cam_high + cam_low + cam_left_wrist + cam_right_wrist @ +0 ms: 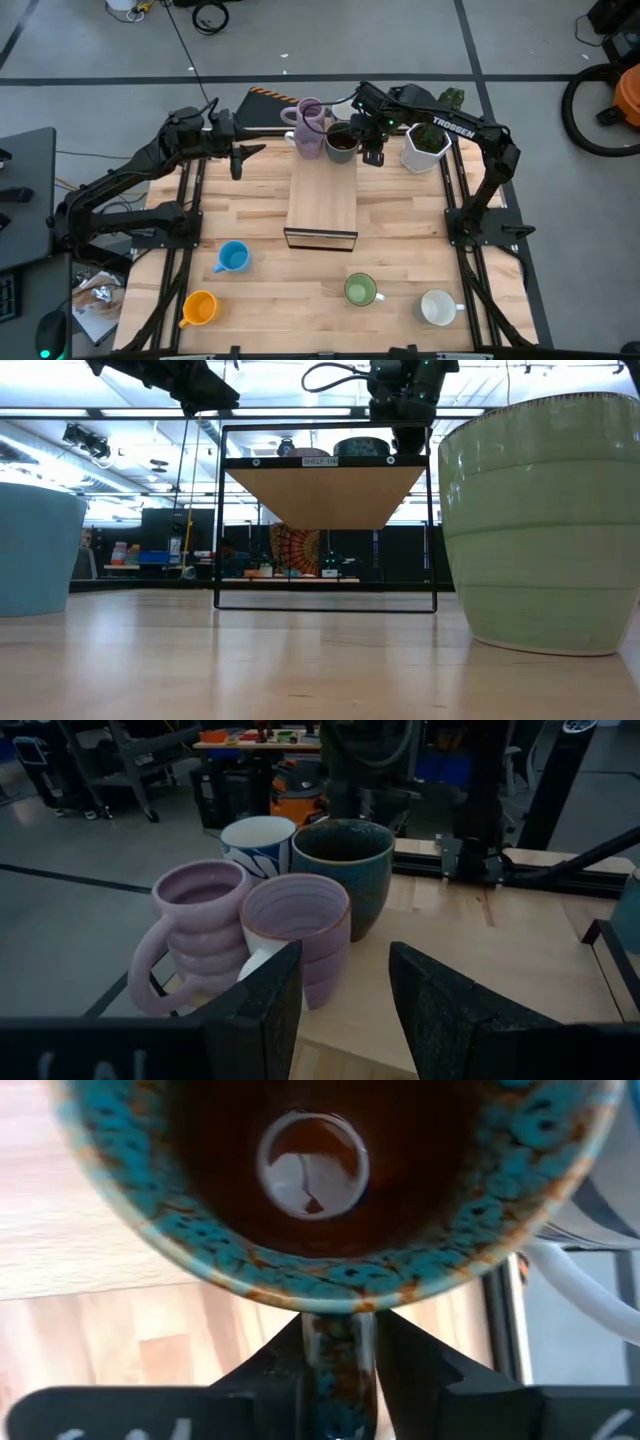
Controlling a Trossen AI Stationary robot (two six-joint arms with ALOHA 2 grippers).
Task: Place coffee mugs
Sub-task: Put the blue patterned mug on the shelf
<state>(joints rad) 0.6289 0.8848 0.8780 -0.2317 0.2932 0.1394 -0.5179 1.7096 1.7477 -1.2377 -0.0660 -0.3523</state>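
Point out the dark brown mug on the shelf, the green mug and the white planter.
dark brown mug (342, 142): high view, on its dark inside.
green mug (359, 290): high view, on its inside bottom.
white planter (423, 147): high view, on its faceted rim.

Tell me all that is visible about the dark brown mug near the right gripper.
The dark brown mug stands upright on the raised wooden shelf, at its far end beside two lilac mugs. It looks like glazed ceramic, with a teal speckled rim and a glossy brown inside, empty. The right gripper has its fingers on either side of the handle, slightly parted.
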